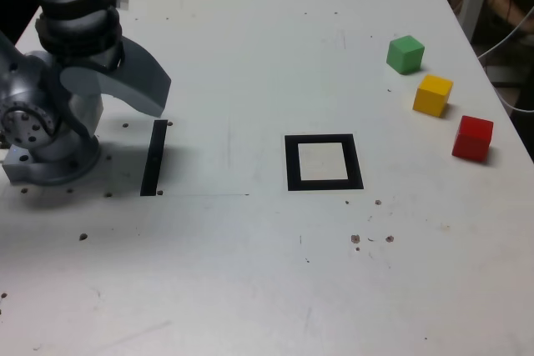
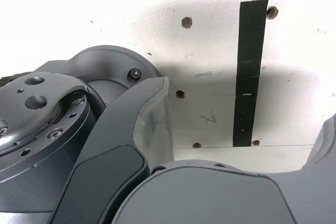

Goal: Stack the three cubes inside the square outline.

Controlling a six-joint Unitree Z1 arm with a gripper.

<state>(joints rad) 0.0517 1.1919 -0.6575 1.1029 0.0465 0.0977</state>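
With the arm folded back over its base and the fingers (image 1: 125,81) spread wide and empty, nothing is stacked: the green cube (image 1: 405,53), yellow cube (image 1: 433,95) and red cube (image 1: 473,137) sit on the table (image 1: 250,273), well apart from the vacant square outline (image 1: 323,162).

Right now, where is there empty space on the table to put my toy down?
Bare room: the wide stretch between the black strip and the square outline, and below both. Crowded: the exterior view's right edge, with the green cube, yellow cube and red cube.
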